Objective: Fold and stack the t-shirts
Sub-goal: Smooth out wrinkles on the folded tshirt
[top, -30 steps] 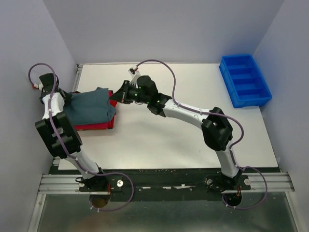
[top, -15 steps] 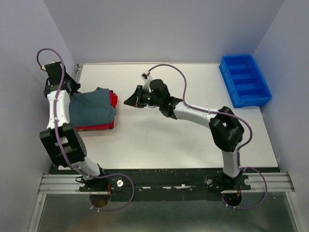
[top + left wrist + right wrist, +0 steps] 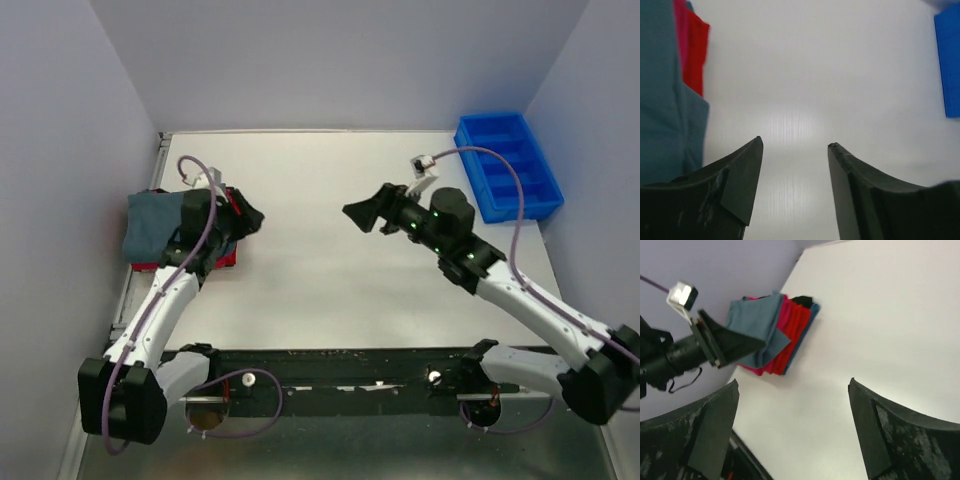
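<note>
Clearest from right wrist: stack's layered edge, slate-teal t-shirt (image 3: 752, 320) over red t-shirts (image 3: 790, 332), at bench (image 3: 330, 290) left edge. Left fingers (image 3: 747, 165), right fingers (image 3: 715, 415) spread, off the cloth; open bench between, blue bin (image 3: 507, 165) far right.

Stacked as folded t-shirts (image 3: 145, 240) at the left side, about midway between near and far. Topped by the slate grey-teal shirt (image 3: 150, 215), slightly rumpled. Underlain by bright red shirts (image 3: 790, 334), edges showing right and near.
</note>
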